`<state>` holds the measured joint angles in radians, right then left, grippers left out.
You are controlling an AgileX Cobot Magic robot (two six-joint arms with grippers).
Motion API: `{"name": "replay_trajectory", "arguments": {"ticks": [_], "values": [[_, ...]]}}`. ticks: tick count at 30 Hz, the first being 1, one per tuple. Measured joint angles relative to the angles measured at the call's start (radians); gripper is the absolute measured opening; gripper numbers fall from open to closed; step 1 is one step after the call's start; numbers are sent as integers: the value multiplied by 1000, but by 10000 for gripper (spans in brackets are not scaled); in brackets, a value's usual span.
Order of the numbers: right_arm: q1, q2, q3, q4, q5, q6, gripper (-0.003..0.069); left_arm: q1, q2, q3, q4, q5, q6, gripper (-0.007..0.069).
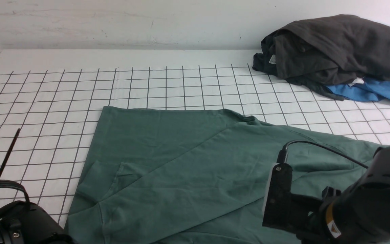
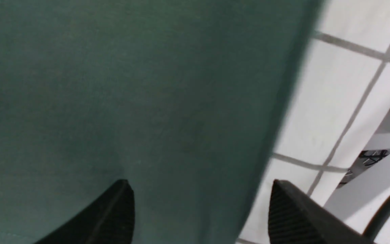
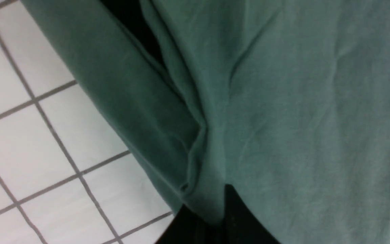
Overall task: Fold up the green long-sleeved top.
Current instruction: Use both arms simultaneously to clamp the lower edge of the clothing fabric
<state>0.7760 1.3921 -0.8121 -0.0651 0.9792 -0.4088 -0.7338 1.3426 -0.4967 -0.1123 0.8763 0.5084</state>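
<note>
The top (image 1: pixel 188 162) lies spread across the near centre and right of a white table (image 1: pixel 46 112) ruled with a black grid. Its left part is folded over itself along a diagonal crease running from the near left to the far centre. A cuffed sleeve end shows at the near left, lying on the body of the garment.

The right gripper (image 3: pixel 215 223) is clamped on a bunched fold at the top's edge. In the right wrist view the cloth rises in creases from between the black fingers, with a dark gap under the raised layer and bare grid beside it. The right arm (image 1: pixel 367 203) fills the near right corner over the garment.

The left gripper (image 2: pixel 198 213) is spread wide and holds nothing. One fingertip (image 2: pixel 117 213) is over the green cloth and the other (image 2: pixel 293 217) over white grid just past the top's edge. The left arm (image 1: pixel 15 223) sits at the near left corner.

At the far right, well apart from the top, a grey garment (image 1: pixel 337 47) is heaped on a blue garment (image 1: pixel 374 91).
</note>
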Motion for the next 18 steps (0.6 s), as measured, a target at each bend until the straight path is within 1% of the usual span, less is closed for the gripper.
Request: {"name": "replay_trajectory", "arguments": {"ticks": [3,7,9,11,13,18], "values": [[-38,0,0,13,-1,11,4,0,2,0,-1,-2,-1,486],[-54,0,0,31,-4,10,4,0,3,0,23,-29,-16,475],[-55,0,0,40,-12,10,4,0,3,0,81,-52,-62,446],[-55,0,0,43,-13,9,4,0,3,0,138,-62,-114,410],[-55,1,0,43,-15,9,4,0,3,0,208,-64,-190,359],[-55,1,0,43,-15,9,4,0,3,0,251,-57,-271,213]]}}
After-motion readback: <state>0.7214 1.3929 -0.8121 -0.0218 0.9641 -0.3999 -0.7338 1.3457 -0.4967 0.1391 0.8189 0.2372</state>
